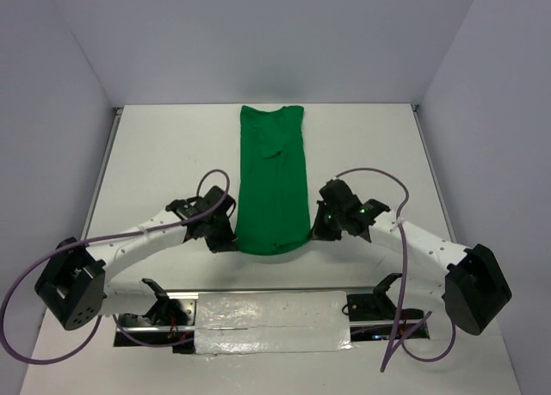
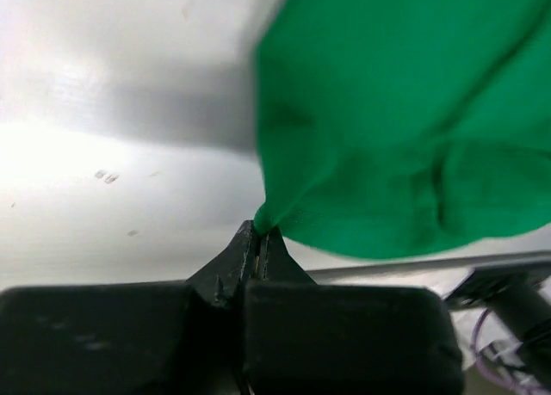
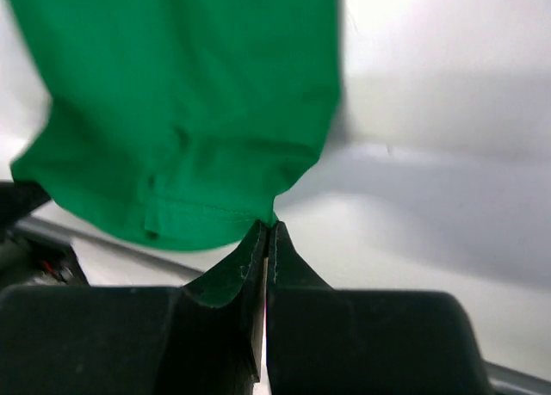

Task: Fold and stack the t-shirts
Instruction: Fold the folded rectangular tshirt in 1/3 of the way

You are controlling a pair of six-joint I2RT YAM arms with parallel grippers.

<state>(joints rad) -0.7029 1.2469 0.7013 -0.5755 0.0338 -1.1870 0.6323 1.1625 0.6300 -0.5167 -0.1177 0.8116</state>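
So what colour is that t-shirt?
Plain bright green, no print; the t-shirt shows best in the top external view.

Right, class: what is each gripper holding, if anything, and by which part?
Both hold the green t-shirt. The left gripper pinches its near left corner, the right gripper its near right corner.

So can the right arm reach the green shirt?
Yes, it seems so: the right gripper is shut on the near corner of the t-shirt, and nothing stands between them.
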